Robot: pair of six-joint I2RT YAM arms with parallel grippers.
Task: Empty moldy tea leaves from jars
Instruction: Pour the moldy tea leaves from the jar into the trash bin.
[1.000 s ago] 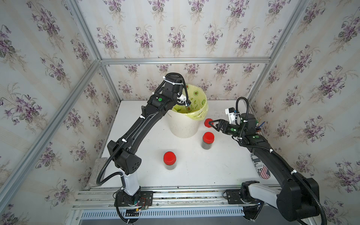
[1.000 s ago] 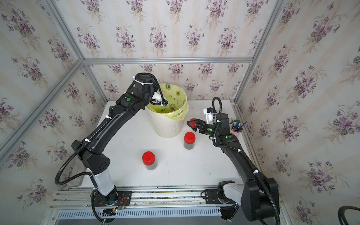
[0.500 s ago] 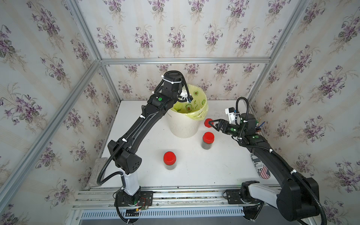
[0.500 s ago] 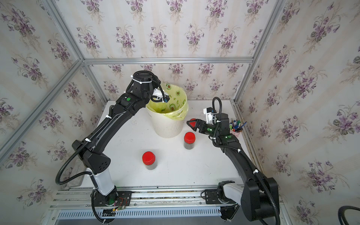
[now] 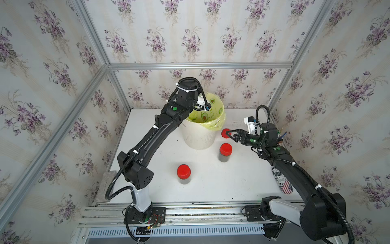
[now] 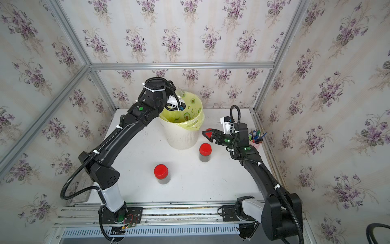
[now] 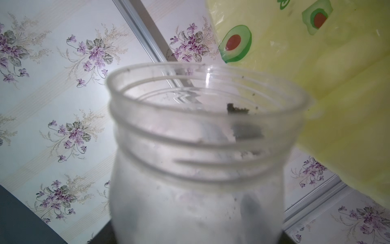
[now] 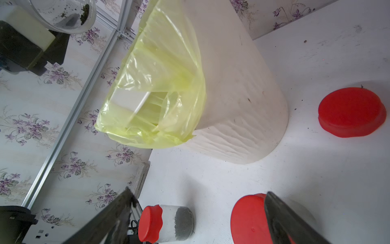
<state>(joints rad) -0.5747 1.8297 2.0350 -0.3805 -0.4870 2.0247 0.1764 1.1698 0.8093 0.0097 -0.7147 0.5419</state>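
Observation:
My left gripper (image 6: pixel 177 95) is over the far-left rim of the bin (image 6: pixel 183 137), shut on an uncapped clear jar (image 7: pixel 196 147). Its fingers are hidden behind the jar. Only a small clump of moldy tea leaves (image 7: pixel 237 109) clings inside near the mouth. Two red-capped jars stand on the table, one near the front (image 5: pixel 184 174) and one by the bin (image 5: pixel 225 152); dark leaves (image 8: pixel 183 221) fill the bottom of the front one. My right gripper (image 5: pixel 226 133) hovers open just right of the bin, above a loose red cap (image 8: pixel 351 112).
The cream bin (image 5: pixel 198 135) with its yellow avocado-print bag stands at the back centre. A pink pen cup (image 6: pixel 256 139) is behind my right wrist. A printed can (image 5: pixel 282 181) lies at the right edge and a grey block (image 5: pixel 105 183) at the left edge.
My left wrist has lifted and drawn back toward the bin's far-left rim with the jar. The right arm and the standing jars have not moved.

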